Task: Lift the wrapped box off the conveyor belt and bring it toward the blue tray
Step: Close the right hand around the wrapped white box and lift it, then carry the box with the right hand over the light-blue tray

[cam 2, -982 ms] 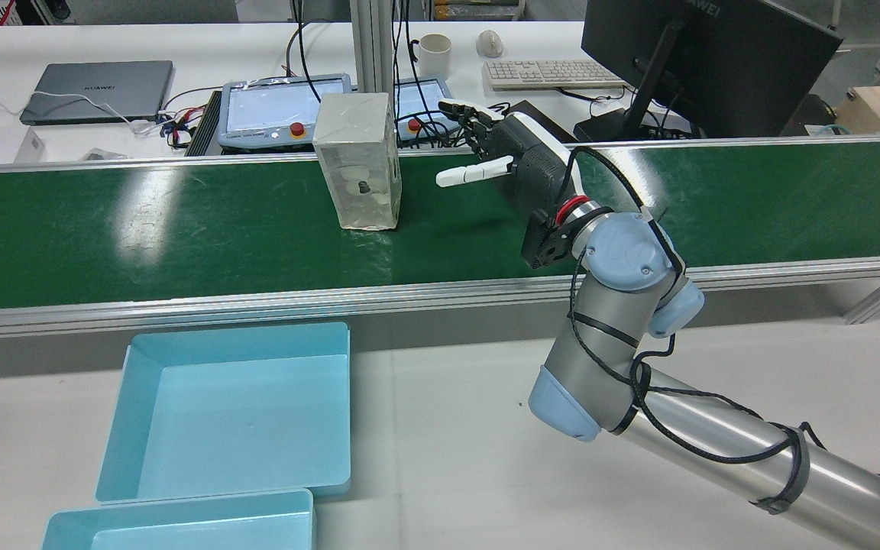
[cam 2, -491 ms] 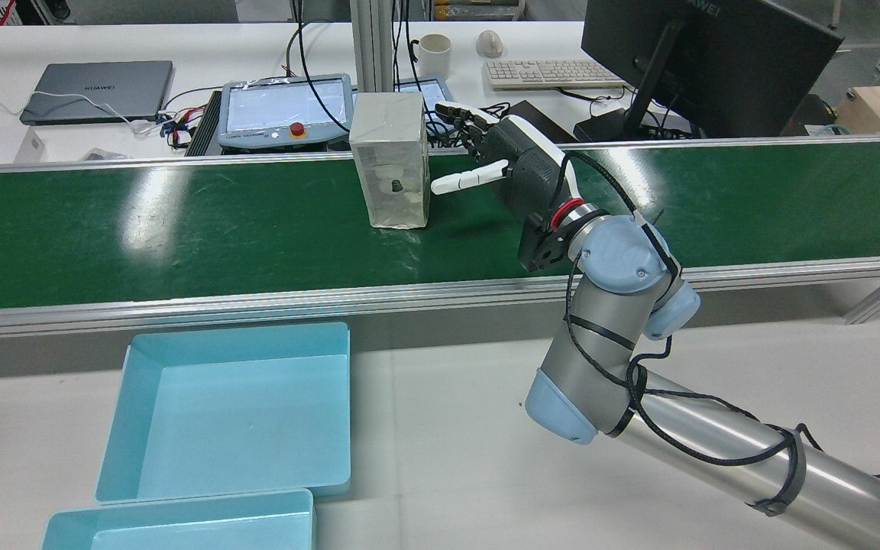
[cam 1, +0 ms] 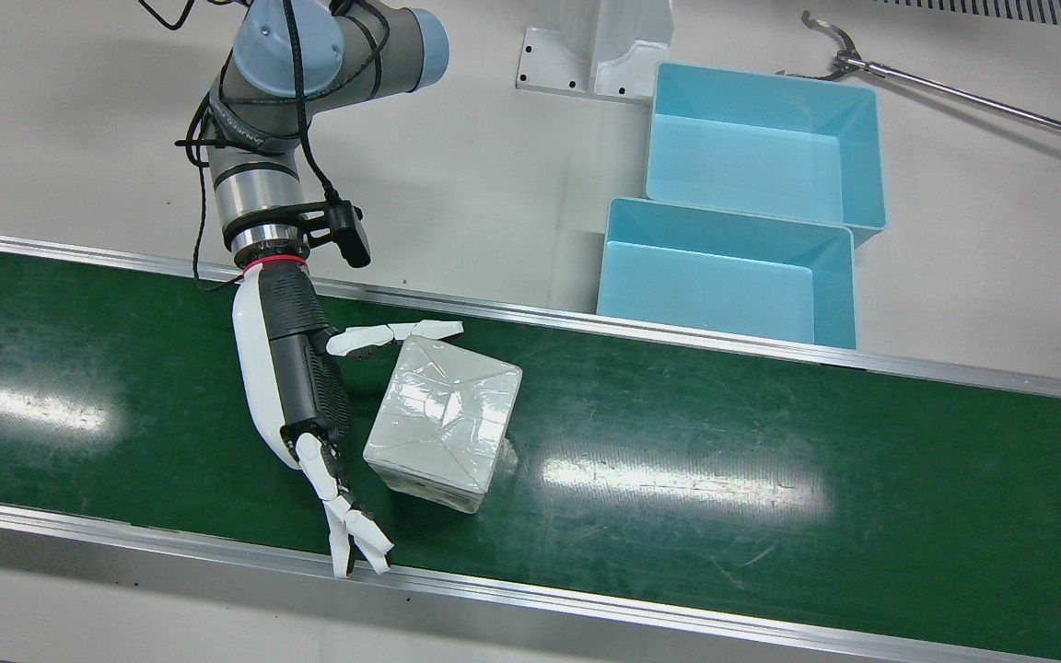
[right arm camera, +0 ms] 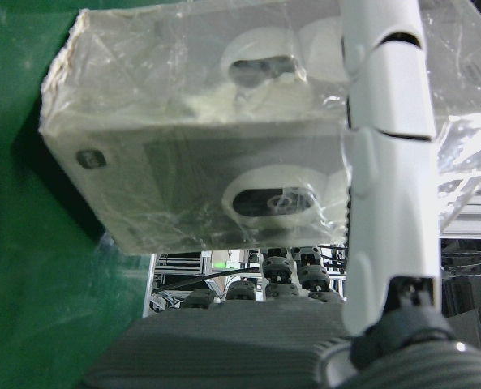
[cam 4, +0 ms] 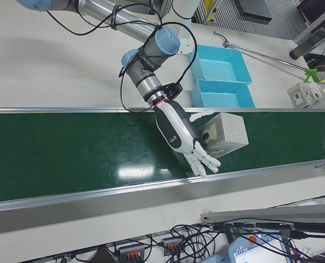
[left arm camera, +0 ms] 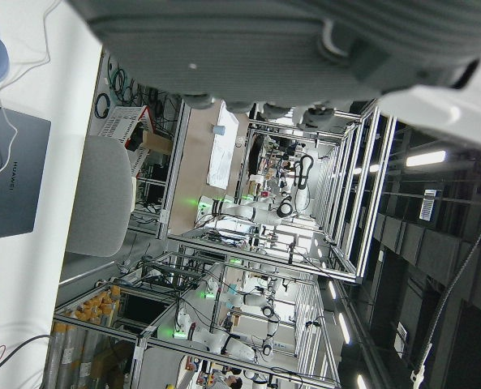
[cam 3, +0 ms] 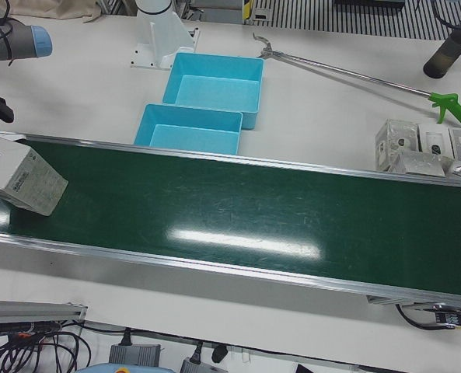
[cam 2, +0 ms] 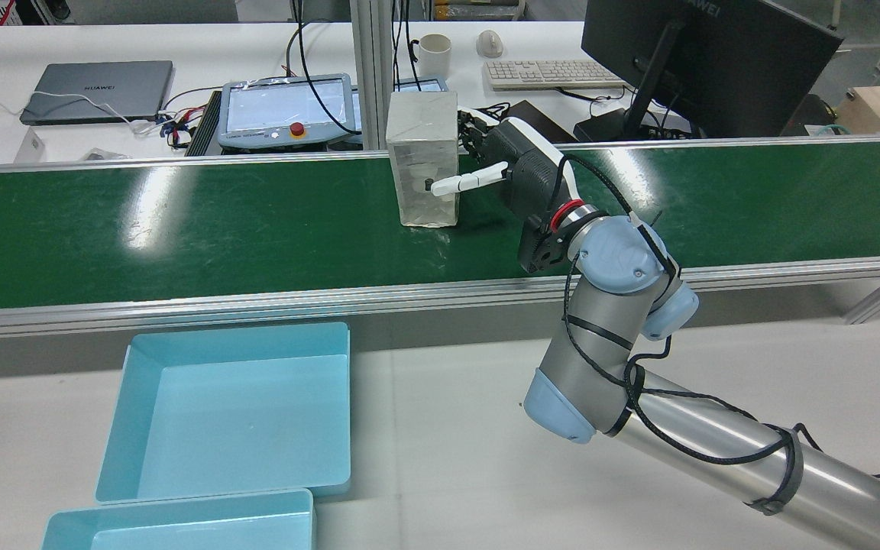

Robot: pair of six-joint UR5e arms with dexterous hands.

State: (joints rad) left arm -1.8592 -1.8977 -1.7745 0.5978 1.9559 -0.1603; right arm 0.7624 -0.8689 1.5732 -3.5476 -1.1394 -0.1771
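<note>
Green conveyor belt (cam 1: 770, 460) runs across station; blue tray (cam 1: 724, 276) sits on white tabletop (cam 1: 494, 184) beyond its rail. Wrapped box (cam 1: 443, 419) stands on belt. Right robot hand (cam 1: 309, 405) open, spread around it, thumb (cam 1: 392, 333) alongside box, presumably bracketing before closing. Left robot hand's state: open, empty.

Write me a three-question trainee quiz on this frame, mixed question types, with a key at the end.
1. True or false: the right hand has lifted the wrapped box clear of the conveyor belt.
2. Multiple choice: where do the blue trays sit? A) on the belt B) on the white table beside the belt, on the robot's side C) on the desk with the monitor
3. Fill in: the right hand's fingers are ____ around the box, not closed on it.

Key
1. False; the box stands on the belt.
2. B
3. Spread open; one finger lies across the box's near face, the others reach toward the belt's far edge.
</note>
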